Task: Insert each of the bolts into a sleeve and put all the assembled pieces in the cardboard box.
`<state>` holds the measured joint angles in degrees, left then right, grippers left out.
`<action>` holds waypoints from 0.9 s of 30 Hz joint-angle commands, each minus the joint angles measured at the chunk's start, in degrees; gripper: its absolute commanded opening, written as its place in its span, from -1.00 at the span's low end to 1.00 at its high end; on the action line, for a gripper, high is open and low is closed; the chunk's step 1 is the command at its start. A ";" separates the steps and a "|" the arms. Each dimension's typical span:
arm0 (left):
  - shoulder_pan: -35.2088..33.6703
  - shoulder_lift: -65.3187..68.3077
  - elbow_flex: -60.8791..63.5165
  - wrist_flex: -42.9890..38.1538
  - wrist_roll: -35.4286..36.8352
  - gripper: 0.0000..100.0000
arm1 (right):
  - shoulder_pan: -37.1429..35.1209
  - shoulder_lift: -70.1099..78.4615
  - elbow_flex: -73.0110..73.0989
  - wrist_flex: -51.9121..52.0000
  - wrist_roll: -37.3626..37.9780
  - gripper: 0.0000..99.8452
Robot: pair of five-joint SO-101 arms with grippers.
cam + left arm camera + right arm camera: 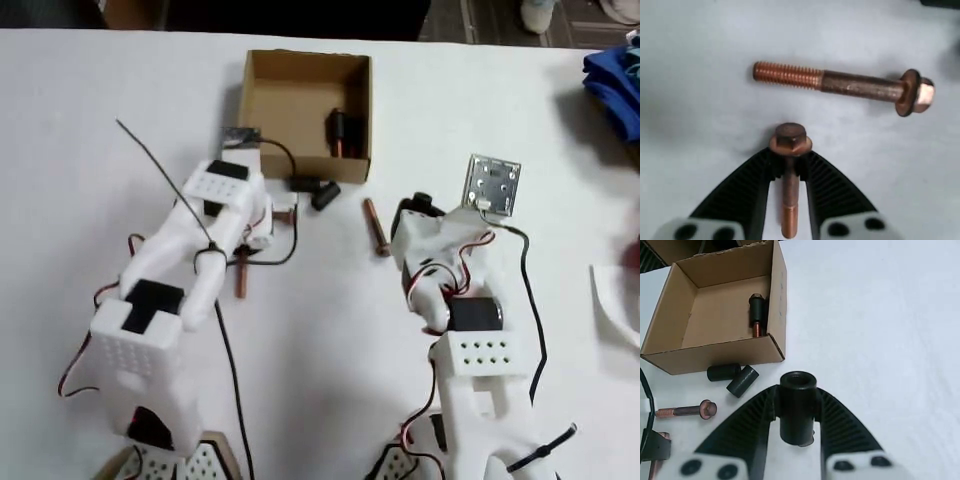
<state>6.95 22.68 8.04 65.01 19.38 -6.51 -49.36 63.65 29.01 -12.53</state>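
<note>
While the left hand (789,161) pinches a bolt (790,142) just below its head, with the shank running back between the fingers, the right hand (796,399) is pressed onto a black sleeve (798,407) whose open bore faces away from the wrist. The step in hand is judged to be insertion. The next move calls for bringing both hands together and lining the threaded end up with the bore, which likely needs the bolt turned. The left wrist view details a second bolt (845,86) lying crosswise on the surface (700,40) just beyond. The right wrist view adds two loose sleeves (742,381) at the near wall of the cardboard box (715,357), which holds two assembled pieces (756,312). The high view adds a third bolt (376,228) between the arms.
</note>
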 commanded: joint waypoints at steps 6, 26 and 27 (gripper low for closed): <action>1.67 -0.53 -6.90 5.10 0.09 -0.95 | 0.13 -2.15 1.41 -1.45 0.18 -0.96; 6.86 -67.87 38.37 -32.00 0.00 -0.95 | -8.40 -34.42 33.58 -23.69 0.62 -0.96; 7.03 -70.59 39.87 -33.93 0.09 -0.95 | -8.66 -35.56 33.67 -23.87 0.70 -0.96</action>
<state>14.68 -37.19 44.62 38.73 19.56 -14.68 -79.34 96.35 5.45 -12.53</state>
